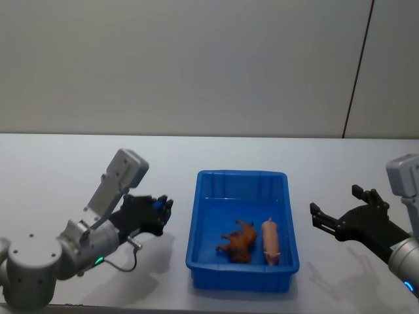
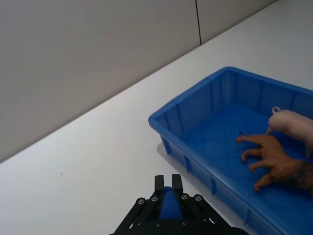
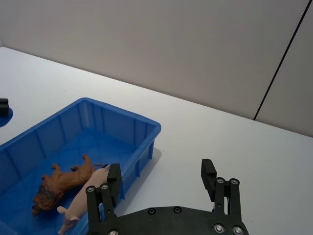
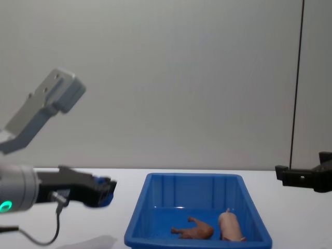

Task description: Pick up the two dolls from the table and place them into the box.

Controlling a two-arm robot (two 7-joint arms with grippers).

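Blue doll (image 2: pixel 169 205) pinched in my left gripper (image 1: pixel 159 212), left of the box (image 1: pixel 208 275).
Brown doll (image 1: pixel 239 241) and pink doll (image 1: pixel 271 241) lying inside; my right gripper (image 1: pixel 336 214) hovering, fingers spread.

blue doll (image 2: pixel 169 205) mostly hidden between left end effector (image 2: pixel 167 184) fingers, box (image 2: pixel 195 105) cut off

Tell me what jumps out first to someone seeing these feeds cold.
The bright blue bin at table centre, with a brown lion figure and a pink pig figure lying side by side in its near end. Next, the left gripper, raised left of the bin and shut on a small blue toy. The right gripper hangs open and empty to the bin's right.
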